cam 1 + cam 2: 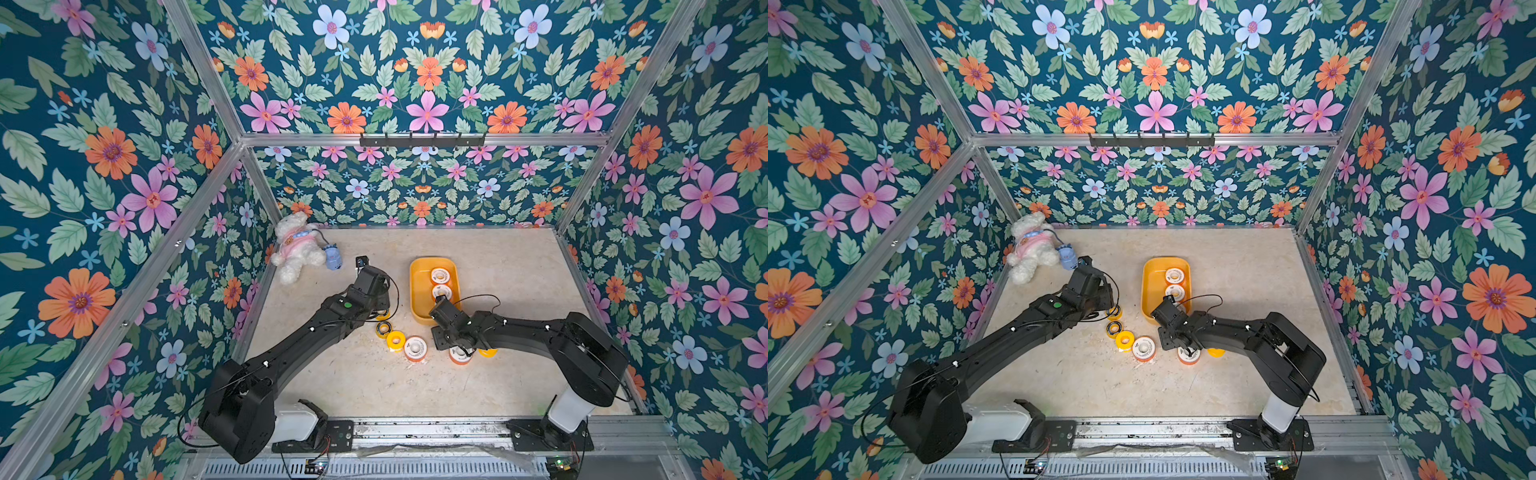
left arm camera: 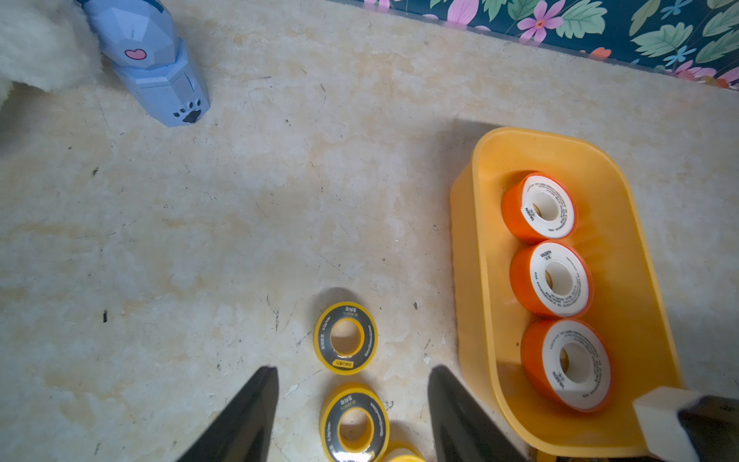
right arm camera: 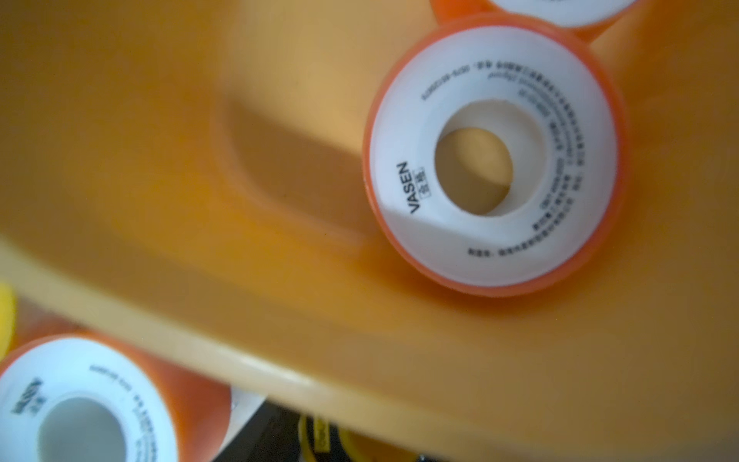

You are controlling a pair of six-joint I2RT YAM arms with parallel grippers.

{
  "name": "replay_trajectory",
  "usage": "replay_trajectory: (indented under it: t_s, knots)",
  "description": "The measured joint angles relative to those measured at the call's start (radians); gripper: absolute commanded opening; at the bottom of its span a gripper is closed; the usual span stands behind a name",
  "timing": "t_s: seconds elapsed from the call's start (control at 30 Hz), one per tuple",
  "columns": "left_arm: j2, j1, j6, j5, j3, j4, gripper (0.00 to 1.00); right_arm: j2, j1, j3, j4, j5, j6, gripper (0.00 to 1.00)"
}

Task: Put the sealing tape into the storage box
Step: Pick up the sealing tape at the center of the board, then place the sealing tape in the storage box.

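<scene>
Fingers (image 2: 252, 412) of left gripper (image 2: 354, 370): spread wide, flanking a black-and-yellow sealing tape spool (image 2: 354, 427) on beige marbled tabletop (image 2: 200, 240). Yellow storage box (image 2: 464, 280), three orange-rimmed spools (image 2: 580, 288) inside. Right wrist: blurred box floor. Both top views: right gripper (image 1: 442, 300) over box's near end, spread untellable; floral walls (image 1: 428, 187).

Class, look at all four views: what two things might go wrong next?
1. The left end effector is open over a black-and-yellow spool with a second black-and-yellow spool close by; closing may knock it.
2. The right arm hangs over the near end of the storage box, so a left-arm delivery might collide with it.
</scene>
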Motion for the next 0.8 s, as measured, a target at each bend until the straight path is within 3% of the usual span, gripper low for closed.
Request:
replay_trajectory:
  t_s: [0.5, 0.8]
  knots:
    - [-0.008, 0.000, -0.001, -0.011, 0.000, 0.000, 0.66, -0.171, 0.000, 0.001, 0.069, -0.257, -0.021, 0.59]
    - [-0.008, 0.000, -0.003, -0.010, 0.001, 0.000, 0.66, -0.138, -0.082, 0.121, 0.137, -0.410, -0.042, 0.59]
